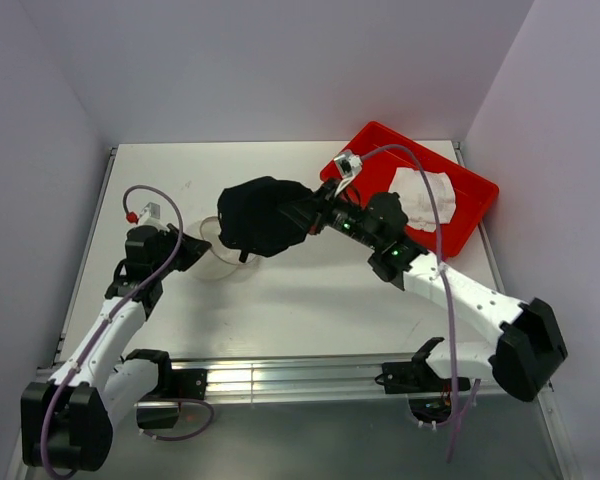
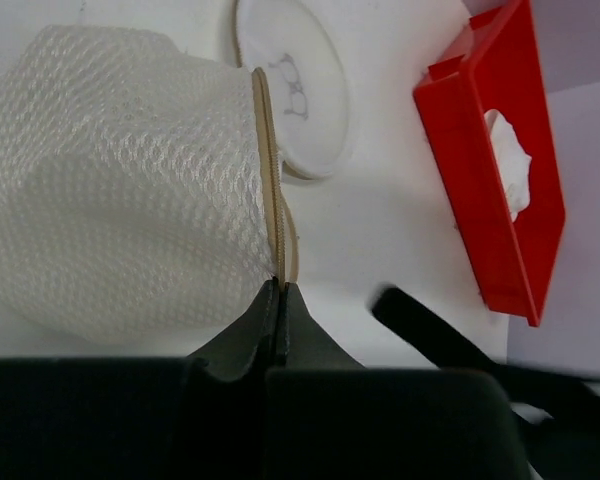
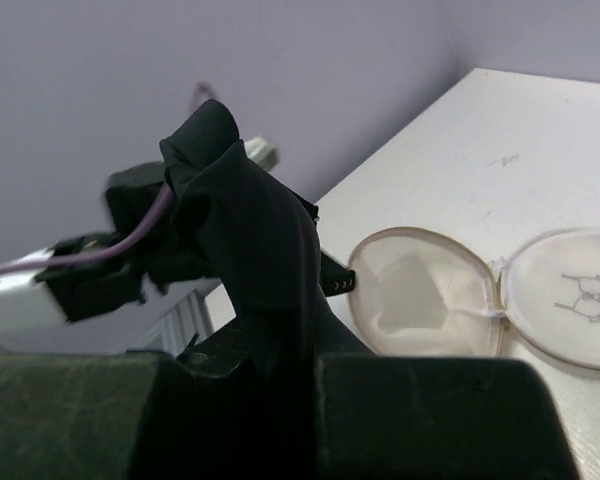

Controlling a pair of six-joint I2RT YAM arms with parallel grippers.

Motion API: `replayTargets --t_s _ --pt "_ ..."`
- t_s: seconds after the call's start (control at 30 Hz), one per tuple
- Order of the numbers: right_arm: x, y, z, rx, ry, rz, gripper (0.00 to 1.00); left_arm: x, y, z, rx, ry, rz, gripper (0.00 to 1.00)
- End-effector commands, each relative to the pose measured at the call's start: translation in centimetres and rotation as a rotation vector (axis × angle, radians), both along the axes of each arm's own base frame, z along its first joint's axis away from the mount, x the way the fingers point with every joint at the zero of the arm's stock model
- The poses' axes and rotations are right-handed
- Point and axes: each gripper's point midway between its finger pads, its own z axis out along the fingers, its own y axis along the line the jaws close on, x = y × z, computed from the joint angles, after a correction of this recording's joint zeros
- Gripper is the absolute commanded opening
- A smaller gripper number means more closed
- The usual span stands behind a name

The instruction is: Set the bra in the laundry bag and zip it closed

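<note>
Left gripper (image 2: 280,298) pinches translucent white mesh laundry bag (image 2: 120,180) rim; right gripper (image 1: 318,213) clutches black bra (image 1: 260,215); white cloth lies in red plastic tray (image 2: 460,140); bag unzipped.

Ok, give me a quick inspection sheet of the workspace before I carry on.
Surface: white table, faint marks.
Job's things: laundry bag unzipped, its round lid lying flat; bra in the right gripper, not in the bag.
Clutter: white cloth, in the red tray.
Grippers: left gripper shut on the bag's tan rim; right gripper shut on the black bra.
Cables: purple cables along both arms, no snag seen.
Surroundings: plain walls; metal rail at near edge.
</note>
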Motion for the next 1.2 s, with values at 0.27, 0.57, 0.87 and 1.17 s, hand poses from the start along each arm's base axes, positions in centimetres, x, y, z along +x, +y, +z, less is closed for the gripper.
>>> replayTargets --t_s 0.27,0.57,0.87,1.17 --pt "6.6 5.0 -1.9 0.172 0.05 -0.076 0.0 -1.3 -0.3 2.5 -0.083 -0.156 -0.044 0.0" --pt "5.3 9.5 -9.1 0.05 0.138 0.039 0.0 -0.3 0.3 3.6 -0.107 -0.201 -0.041 0.0" --pt "3.9 12.6 -16.3 -0.116 0.265 0.127 0.0 -0.1 -1.1 7.1 -0.147 -0.289 -0.136 0.0" --pt "3.3 12.3 -19.9 -0.237 0.308 0.159 0.0 -1.6 -1.5 8.8 -0.116 -0.363 -0.181 0.0"
